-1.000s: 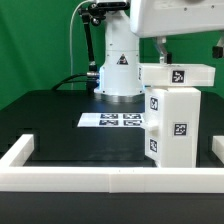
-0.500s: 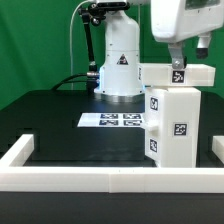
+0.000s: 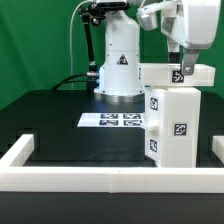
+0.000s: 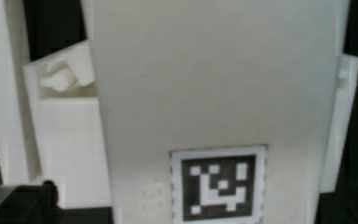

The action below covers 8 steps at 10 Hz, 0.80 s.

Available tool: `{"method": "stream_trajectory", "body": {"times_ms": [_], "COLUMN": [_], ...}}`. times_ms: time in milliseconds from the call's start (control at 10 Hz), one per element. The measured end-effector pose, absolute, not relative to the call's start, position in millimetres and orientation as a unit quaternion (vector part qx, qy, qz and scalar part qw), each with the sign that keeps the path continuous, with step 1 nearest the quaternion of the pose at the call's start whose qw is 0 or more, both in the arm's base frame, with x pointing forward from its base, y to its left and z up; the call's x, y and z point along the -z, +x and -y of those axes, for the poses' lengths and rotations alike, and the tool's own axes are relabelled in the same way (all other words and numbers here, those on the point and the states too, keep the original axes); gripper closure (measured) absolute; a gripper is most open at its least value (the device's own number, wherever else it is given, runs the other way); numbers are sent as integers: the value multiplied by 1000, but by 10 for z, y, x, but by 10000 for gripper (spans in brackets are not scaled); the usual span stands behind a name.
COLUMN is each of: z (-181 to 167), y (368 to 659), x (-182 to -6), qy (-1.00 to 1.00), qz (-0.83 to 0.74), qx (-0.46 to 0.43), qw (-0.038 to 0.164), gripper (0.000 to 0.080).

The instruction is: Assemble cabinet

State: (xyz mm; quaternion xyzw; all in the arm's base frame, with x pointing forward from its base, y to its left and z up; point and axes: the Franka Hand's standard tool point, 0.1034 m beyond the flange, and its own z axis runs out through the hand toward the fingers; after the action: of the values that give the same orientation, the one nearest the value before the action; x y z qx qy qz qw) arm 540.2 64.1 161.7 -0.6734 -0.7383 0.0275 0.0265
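Note:
The cabinet (image 3: 172, 125) stands upright at the exterior view's right, a tall white body with tags on its front and side. A flat white panel (image 3: 178, 75) with a tag lies across its top. My gripper (image 3: 184, 66) hangs right over that panel, its dark fingers reaching down to the panel's tag. In the wrist view the white panel (image 4: 211, 100) and its tag (image 4: 218, 185) fill the picture. A dark finger (image 4: 19, 200) shows at one edge, wide of the panel. The gripper (image 4: 190, 208) is open and grips nothing.
The marker board (image 3: 112, 121) lies flat on the black table beside the cabinet. A low white border wall (image 3: 100, 178) runs along the table's front and sides. The arm's white base (image 3: 118, 62) stands at the back.
The hand has shifted toward the exterior view's left, turned, and come lower over the cabinet's top panel. The cabinet has not moved.

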Motion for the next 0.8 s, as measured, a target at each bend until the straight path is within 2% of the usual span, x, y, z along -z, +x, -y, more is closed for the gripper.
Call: {"method": "stream_trajectory", "body": {"times_ms": [500, 600, 700, 800], "z": [-406, -387, -365, -359], "y": [5359, 5360, 5371, 5370], "x": [-1527, -1524, -1533, -1532], "qy": [-650, -655, -664, -668], "qz": [758, 754, 747, 743], "qx": [-36, -37, -36, -37], "qw": [30, 31, 30, 30], "gripper": [2, 41, 209, 236]}}
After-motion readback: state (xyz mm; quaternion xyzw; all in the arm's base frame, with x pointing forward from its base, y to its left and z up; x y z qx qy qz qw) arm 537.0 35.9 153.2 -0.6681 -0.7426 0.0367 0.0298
